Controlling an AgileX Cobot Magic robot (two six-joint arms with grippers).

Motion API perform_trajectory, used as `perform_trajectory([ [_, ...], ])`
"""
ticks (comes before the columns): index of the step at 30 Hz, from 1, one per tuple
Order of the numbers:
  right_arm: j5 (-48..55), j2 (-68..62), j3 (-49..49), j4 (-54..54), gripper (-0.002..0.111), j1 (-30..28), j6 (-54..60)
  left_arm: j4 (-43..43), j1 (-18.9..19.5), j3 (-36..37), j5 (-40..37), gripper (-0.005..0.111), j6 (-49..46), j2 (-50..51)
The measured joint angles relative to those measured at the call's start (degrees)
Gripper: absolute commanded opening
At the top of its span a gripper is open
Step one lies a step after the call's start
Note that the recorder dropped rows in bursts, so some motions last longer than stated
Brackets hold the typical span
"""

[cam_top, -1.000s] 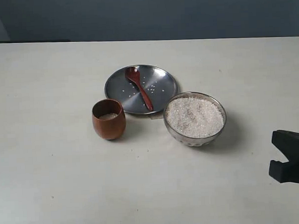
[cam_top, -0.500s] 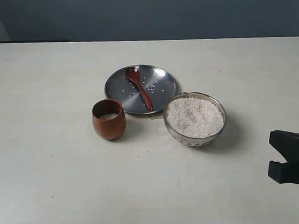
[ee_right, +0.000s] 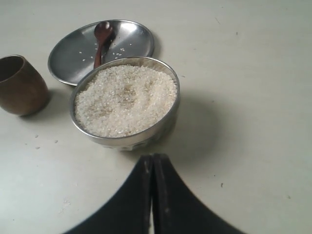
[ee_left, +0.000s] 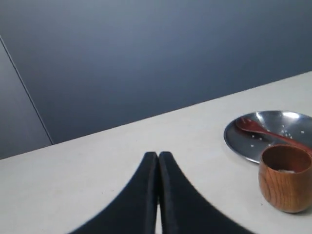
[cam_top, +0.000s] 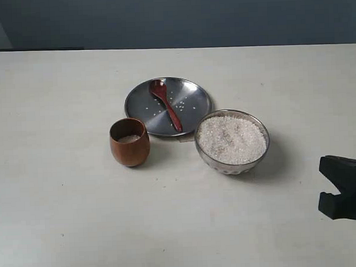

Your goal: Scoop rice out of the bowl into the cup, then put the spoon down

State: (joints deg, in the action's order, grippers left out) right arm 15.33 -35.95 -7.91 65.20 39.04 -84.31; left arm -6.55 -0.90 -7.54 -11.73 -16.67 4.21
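1 small shift marks the last second: the right gripper (ee_right: 152, 161), at the lower right edge of the exterior view, has crept a shade leftward and lower, while nothing on the table (cam_top: 63, 203) has stirred. Its jaws are pressed together and hold nothing. The left gripper (ee_left: 158, 156) is out of the exterior view. Its own camera shows its jaws pressed together too, empty, above bare table well short of the cup (cam_top: 130, 144).

The spoon (cam_top: 165, 104) lies unheld on the flat steel plate (cam_top: 203, 100), head toward the far rim, handle pointing at the bowl (cam_top: 232, 165). A scatter of loose grains lies on the plate around the spoon.

The bowl, just beside the plate's near edge, is heaped almost to the brim with rice (cam_top: 231, 138). The cup, to the left of the bowl and apart from it, shows only a thin pale layer low inside.

With grains already in the cup and the spoon at rest, the scoop appears done. So slight a drift does not show whether the right arm is leaving or coming back for another spoonful.
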Motion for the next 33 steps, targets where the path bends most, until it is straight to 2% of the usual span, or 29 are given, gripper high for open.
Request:
perform_trajectory([
  [8, 0.0, 0.0, 0.0, 0.0, 0.0, 0.0, 0.0, 2.9, 0.0, 7.1, 1.6, 0.0, 7.2, -3.9],
  [33, -0.1, 0.0, 0.0, 0.0, 0.0, 0.0, -0.1, 3.4, 0.0, 7.3, -1.9, 0.0, 7.4, -3.9],
])
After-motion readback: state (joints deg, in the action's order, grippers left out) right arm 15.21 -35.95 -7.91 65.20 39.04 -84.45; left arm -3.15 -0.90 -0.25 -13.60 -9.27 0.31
